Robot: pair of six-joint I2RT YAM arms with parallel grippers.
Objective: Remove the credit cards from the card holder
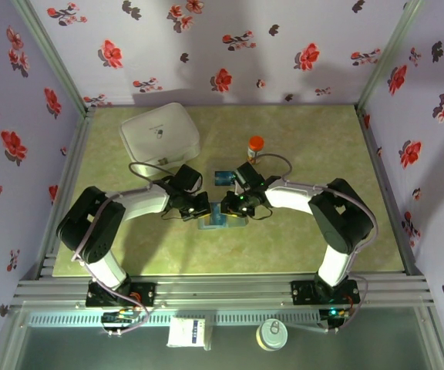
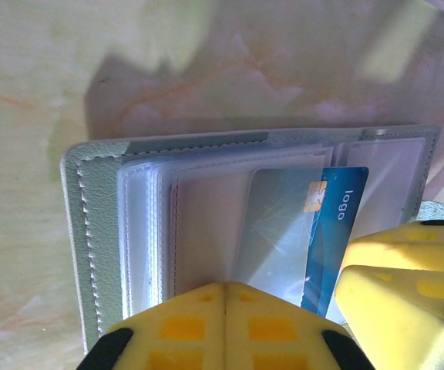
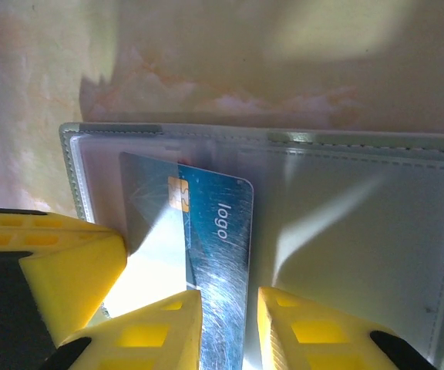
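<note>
Card (image 3: 214,223) — blue-teal, askew on card holder (image 3: 376,231) — lies under right gripper (image 3: 230,299).

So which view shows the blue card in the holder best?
Right wrist: the blue card shows chip and "logo" clearly, under the right end effector. Left wrist catches it partly under a glary sleeve; top external gives a tiny card holder.
</note>
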